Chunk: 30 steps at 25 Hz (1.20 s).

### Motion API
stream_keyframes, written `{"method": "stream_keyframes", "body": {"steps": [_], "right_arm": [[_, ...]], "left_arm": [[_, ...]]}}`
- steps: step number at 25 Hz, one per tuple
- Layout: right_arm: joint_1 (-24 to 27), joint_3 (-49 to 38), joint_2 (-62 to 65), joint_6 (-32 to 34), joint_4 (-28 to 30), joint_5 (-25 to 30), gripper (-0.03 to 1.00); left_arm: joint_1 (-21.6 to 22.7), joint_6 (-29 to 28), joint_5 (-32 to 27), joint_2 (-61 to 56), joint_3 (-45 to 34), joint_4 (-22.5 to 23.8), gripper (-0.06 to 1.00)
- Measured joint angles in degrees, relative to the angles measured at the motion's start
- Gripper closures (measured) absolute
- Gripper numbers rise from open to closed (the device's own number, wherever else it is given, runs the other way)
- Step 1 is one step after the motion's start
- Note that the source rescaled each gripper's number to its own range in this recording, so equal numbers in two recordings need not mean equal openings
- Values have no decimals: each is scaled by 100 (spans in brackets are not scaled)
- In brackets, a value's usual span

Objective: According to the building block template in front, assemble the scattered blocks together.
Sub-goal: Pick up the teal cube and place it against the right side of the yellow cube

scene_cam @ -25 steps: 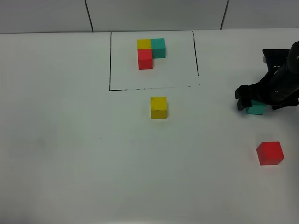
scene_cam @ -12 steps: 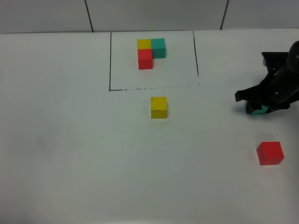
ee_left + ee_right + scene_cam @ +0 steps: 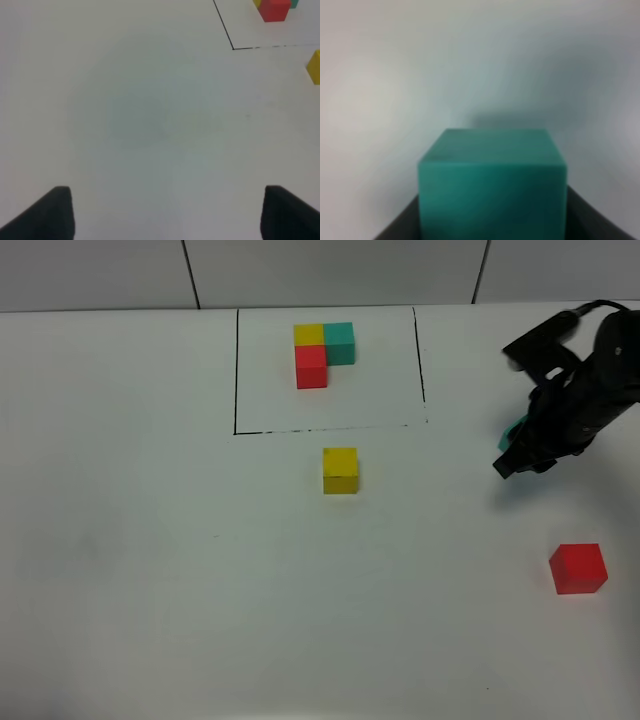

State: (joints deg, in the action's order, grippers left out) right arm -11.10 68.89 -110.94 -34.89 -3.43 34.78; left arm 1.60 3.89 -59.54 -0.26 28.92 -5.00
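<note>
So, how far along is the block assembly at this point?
Nothing is joined yet. In hand: the right gripper holds the teal cube. Remaining: set it beside the yellow cube, then fetch the red cube, lying far right, to match the template. The left gripper is open, holding nothing.

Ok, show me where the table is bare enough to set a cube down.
Barest: the left half of the table, left of the yellow cube and the drawn frame. Also open: the stretch between the yellow cube and the red cube, and the front strip. Crowded: the template inside the frame, and the right edge around the held teal cube.
</note>
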Motion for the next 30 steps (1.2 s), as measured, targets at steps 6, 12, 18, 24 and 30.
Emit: {"method": "stream_keyframes", "body": {"steps": [6,12,18,24,30], "right_arm": [[-892,281,-35,-2507,126,736,93],[-1284,1551,-668,-3176,132,1937,93],[-1450,2742,-1465,-3304,83,2450,93],[-1483,3520,-2165,-2748,-113,2883,93],[-1551,3590,-2282,-2645,-145,2800,93]], "left_arm": [[0,0,0,0,0,0,24],[0,0,0,0,0,0,24],[0,0,0,0,0,0,24],[0,0,0,0,0,0,24],[0,0,0,0,0,0,24]]}}
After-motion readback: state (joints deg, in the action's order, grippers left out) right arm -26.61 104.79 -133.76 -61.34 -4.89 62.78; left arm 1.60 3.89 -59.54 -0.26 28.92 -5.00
